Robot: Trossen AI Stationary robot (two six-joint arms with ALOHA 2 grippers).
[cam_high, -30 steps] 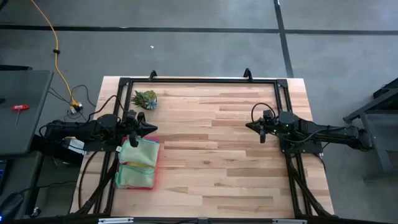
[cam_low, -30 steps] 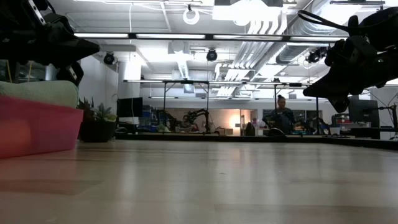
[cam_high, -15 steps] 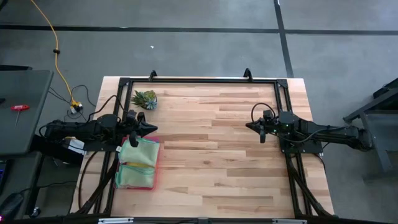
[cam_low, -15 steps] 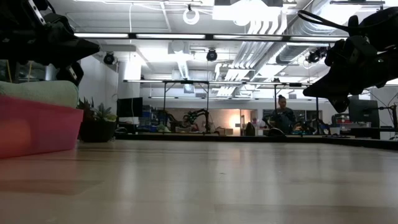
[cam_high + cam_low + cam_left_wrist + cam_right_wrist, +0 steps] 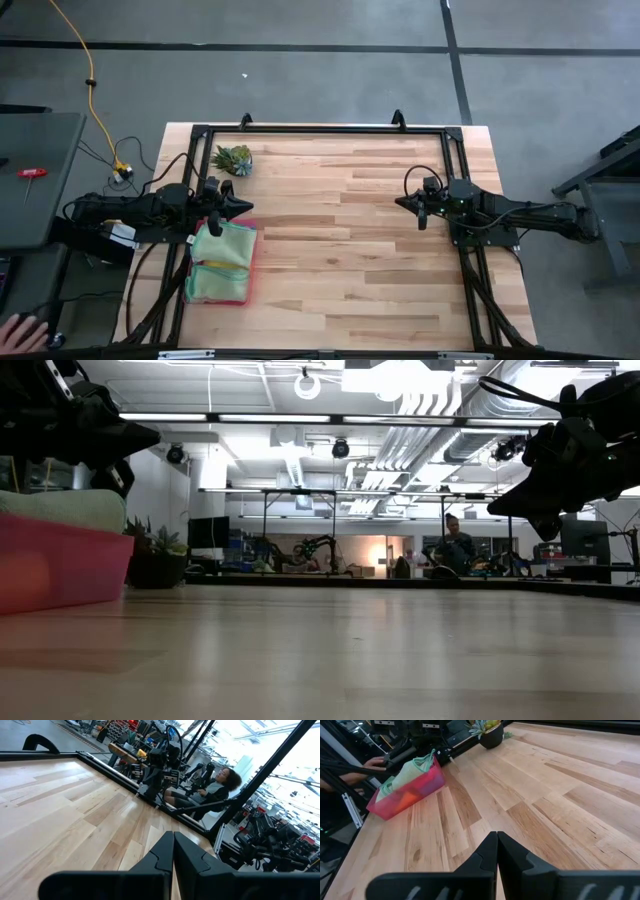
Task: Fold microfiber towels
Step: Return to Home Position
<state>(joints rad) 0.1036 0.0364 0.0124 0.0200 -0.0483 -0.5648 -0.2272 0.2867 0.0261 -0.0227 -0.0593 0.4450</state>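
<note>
A person's hand [image 5: 20,330] is showing off the table's near left corner. The wooden table [image 5: 350,250] is lying under two dark arms, and a black frame [image 5: 320,129] is running along its edges. On its left side a pink tray [image 5: 251,262] is sitting lengthwise. The left gripper [image 5: 240,207] is hanging just past the tray's far end, its fingers [image 5: 160,855] clenched tip to tip and gripping nothing. The right gripper [image 5: 405,202] is hovering well apart from it on the right side, its fingers [image 5: 485,855] likewise pressing together on nothing. Beyond the tray, near the far left corner, a small spiky plant [image 5: 233,158] is sitting in a dark pot. Farther back in the room a person [image 5: 456,545] is showing among benches and equipment.

The towels [image 5: 226,245] are lying folded in the tray, in two piles along its length, pale green uppermost and rising above the rim. In the low view the tray's wall is hiding all but the top towel. From the right wrist view a teal-looking edge is sticking up at one end, and an orange-yellow patch is showing through the translucent wall.
</note>
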